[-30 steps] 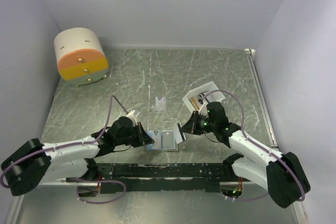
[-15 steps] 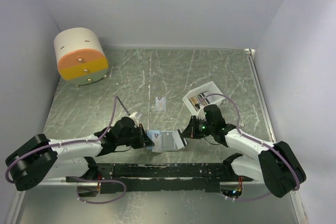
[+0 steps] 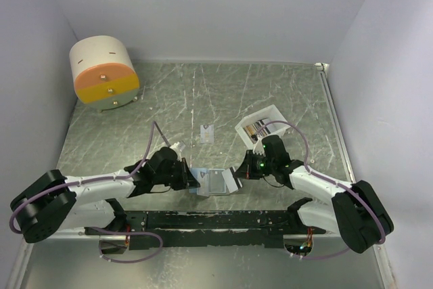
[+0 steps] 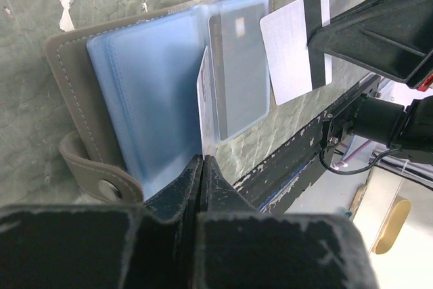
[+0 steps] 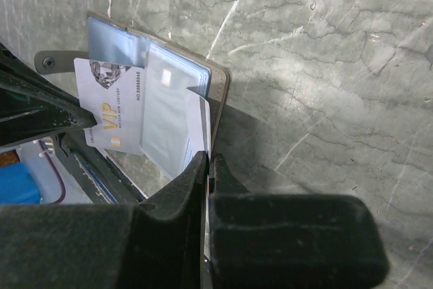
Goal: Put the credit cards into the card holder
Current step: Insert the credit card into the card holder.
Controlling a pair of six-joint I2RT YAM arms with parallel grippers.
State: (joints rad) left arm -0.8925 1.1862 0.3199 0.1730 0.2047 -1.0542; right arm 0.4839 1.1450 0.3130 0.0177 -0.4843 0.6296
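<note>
Tabletop (image 4: pixel 27 133) bears card holder (image 4: pixel 145 93), near edge hidden behind closed left pincer (image 4: pixel 203 170).

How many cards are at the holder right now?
3: a striped one in the right end effector, a VIP one in the left end effector, a grey one inside the holder. Others may be hidden.
</note>
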